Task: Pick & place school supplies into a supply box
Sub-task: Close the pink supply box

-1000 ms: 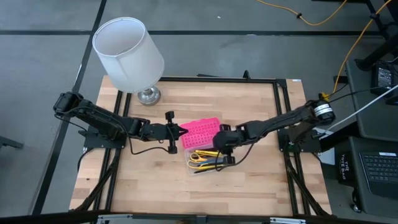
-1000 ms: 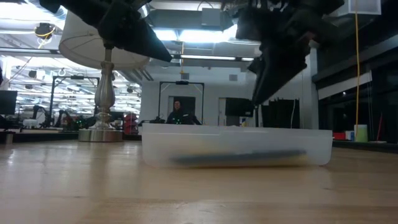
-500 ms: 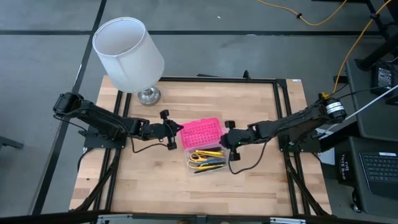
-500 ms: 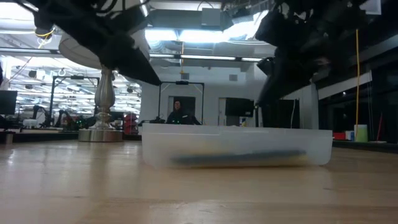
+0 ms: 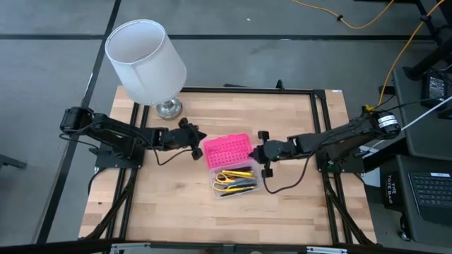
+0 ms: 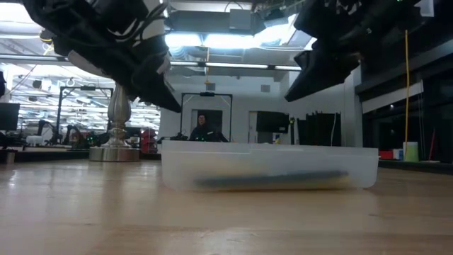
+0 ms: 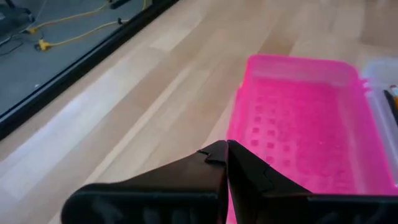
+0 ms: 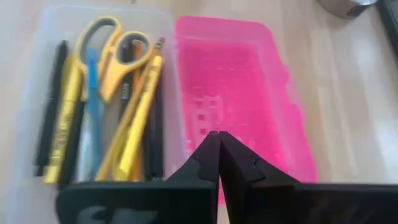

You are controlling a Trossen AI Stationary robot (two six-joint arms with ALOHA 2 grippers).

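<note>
Your right gripper (image 5: pixel 258 149) has pulled back and pinched closed, empty, left gripper (image 5: pixel 200 137) closed too, wooden table (image 5: pixel 176 204), lamp (image 5: pixel 146 60), person (image 6: pixel 202 127) in the room beyond, box (image 5: pixel 229 161) with supplies (image 5: pixel 236 181) between both tips.

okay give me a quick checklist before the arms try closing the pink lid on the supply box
1. School supplies all lie inside the clear base: ok.
2. Nothing sticking over the base's rim: ok.
3. Pink lid lies open flat beside the base: ok.
4. Left gripper shut and empty, at the lid's left edge: ok.
5. Right gripper shut and empty, at the lid's right edge: ok.
6. Lamp stands clear at the table's far left corner: ok.
</note>
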